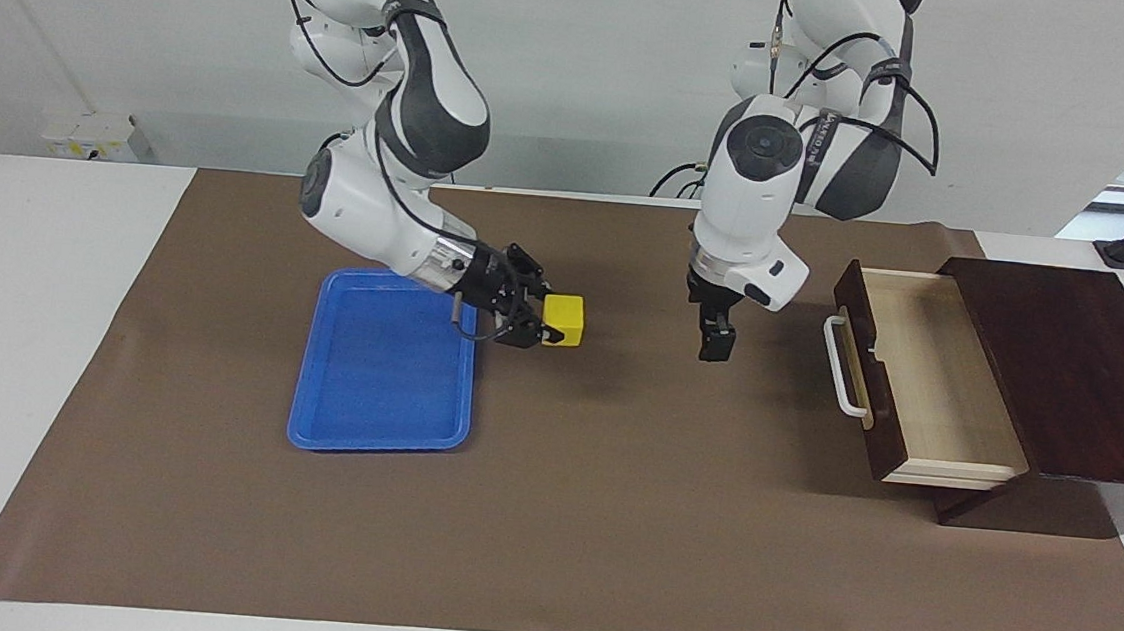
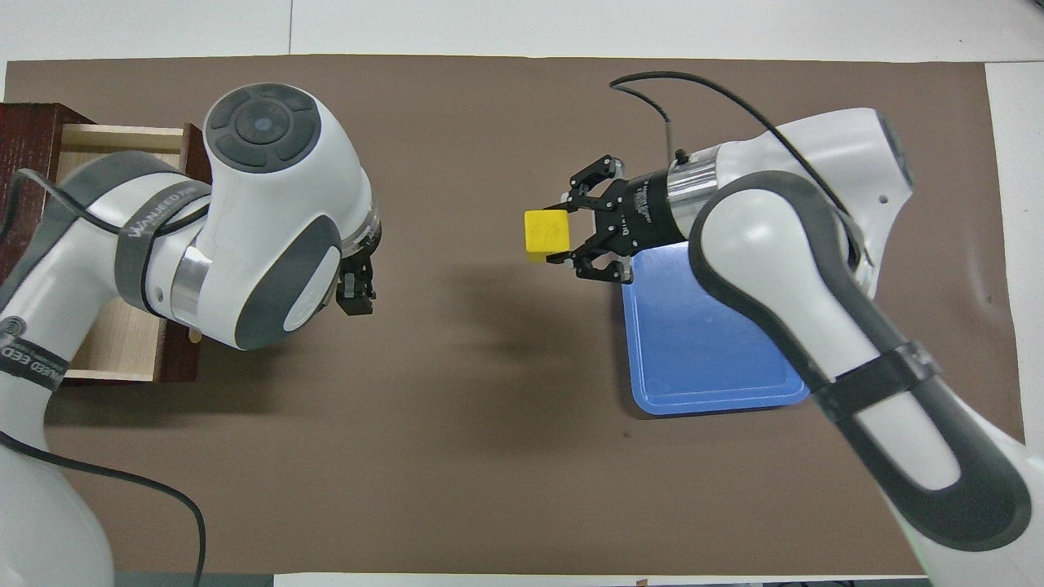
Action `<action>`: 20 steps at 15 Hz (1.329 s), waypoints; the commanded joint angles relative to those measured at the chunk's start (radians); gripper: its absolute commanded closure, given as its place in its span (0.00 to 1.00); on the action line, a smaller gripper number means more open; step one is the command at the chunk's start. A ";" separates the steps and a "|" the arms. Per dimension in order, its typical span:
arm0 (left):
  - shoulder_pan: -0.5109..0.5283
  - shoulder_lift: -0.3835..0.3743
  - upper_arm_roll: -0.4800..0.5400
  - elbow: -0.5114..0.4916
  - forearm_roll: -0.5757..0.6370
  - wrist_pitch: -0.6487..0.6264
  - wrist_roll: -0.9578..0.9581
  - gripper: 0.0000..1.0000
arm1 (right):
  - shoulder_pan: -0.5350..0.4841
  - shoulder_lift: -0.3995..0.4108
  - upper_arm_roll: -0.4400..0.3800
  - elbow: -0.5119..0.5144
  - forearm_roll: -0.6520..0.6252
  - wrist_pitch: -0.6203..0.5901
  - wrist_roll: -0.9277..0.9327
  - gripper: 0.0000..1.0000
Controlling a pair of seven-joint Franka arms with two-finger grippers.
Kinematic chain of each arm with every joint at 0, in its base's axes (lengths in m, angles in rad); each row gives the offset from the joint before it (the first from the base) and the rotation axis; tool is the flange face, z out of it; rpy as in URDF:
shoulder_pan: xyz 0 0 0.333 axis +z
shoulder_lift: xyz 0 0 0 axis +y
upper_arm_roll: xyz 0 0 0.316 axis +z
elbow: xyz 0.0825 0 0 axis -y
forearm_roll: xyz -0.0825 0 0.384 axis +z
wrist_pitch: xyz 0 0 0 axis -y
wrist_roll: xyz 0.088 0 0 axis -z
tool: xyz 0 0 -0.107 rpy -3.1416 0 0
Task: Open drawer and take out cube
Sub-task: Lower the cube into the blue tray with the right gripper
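Note:
The yellow cube [image 1: 563,320] [image 2: 546,231] hangs above the brown mat, just off the blue tray's edge. My right gripper [image 1: 543,324] [image 2: 564,231] is shut on it, reaching in at a downward slant from the tray's side. The drawer [image 1: 933,375] [image 2: 98,163] stands pulled out at the left arm's end of the table, its pale wood inside bare, its white handle [image 1: 844,368] facing the middle. My left gripper [image 1: 716,346] [image 2: 356,295] points down over the mat between cube and drawer, open and holding nothing.
A blue tray [image 1: 383,362] [image 2: 701,342] lies on the mat toward the right arm's end, with nothing in it. The dark wooden cabinet [image 1: 1070,366] holds the drawer. The brown mat [image 1: 606,520] covers most of the table.

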 commanded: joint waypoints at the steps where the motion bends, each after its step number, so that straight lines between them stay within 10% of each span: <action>1: 0.069 -0.048 -0.007 -0.062 0.010 0.030 0.118 0.00 | -0.128 -0.024 0.007 -0.046 0.004 -0.071 -0.097 1.00; 20: 0.434 -0.076 -0.006 -0.163 0.104 0.154 0.712 0.00 | -0.282 -0.096 0.005 -0.500 -0.062 -0.076 -0.450 1.00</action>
